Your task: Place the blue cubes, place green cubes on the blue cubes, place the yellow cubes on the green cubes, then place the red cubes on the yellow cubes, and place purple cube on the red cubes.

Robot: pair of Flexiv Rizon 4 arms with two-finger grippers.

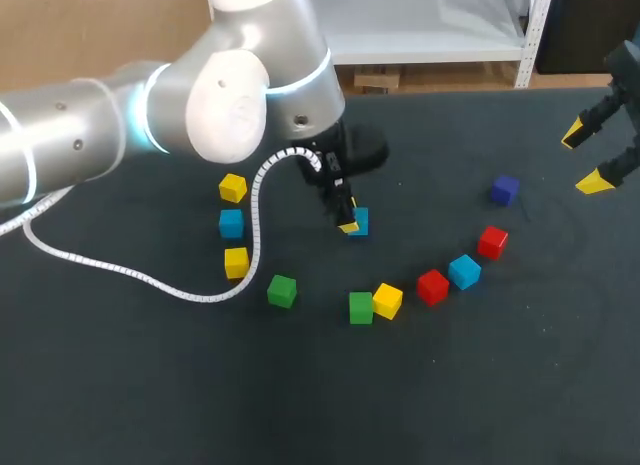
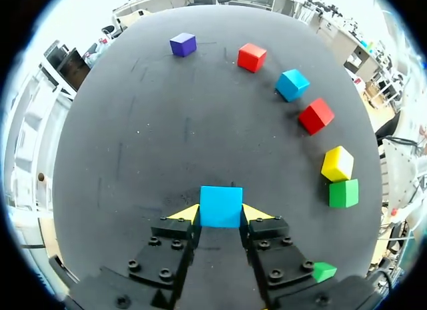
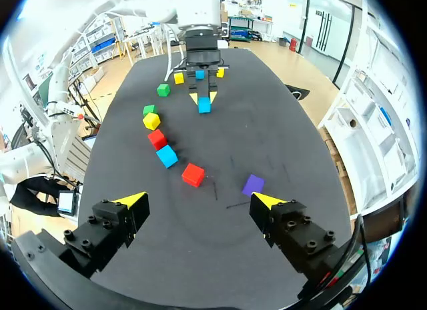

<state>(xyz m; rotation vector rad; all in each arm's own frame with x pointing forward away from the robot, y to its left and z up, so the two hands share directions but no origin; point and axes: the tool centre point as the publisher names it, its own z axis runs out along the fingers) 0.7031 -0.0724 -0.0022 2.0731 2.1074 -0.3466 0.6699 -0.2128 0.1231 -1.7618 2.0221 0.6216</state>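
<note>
My left gripper (image 2: 221, 215) is clamped on a blue cube (image 2: 221, 203), one yellow tip against each side, near the middle of the table (image 1: 500, 385). The cube is plain, bright blue. My right gripper (image 3: 200, 201) has its fingers spread wide.

The dark surface (image 1: 120, 405) bears eleven cubes. At left, a column: far yellow cube (image 1: 232, 188), left blue cube (image 1: 231, 223), near yellow cube (image 1: 236, 262); a lone green cube (image 1: 282, 291) beside. An arc: green cube (image 1: 361, 307) touching yellow cube (image 1: 387, 301), red cube (image 1: 432, 286), blue cube (image 1: 464, 271), second red cube (image 1: 492, 242), purple cube (image 1: 504, 190). The middle blue cube (image 1: 361, 220) seems to rest on it.
</note>
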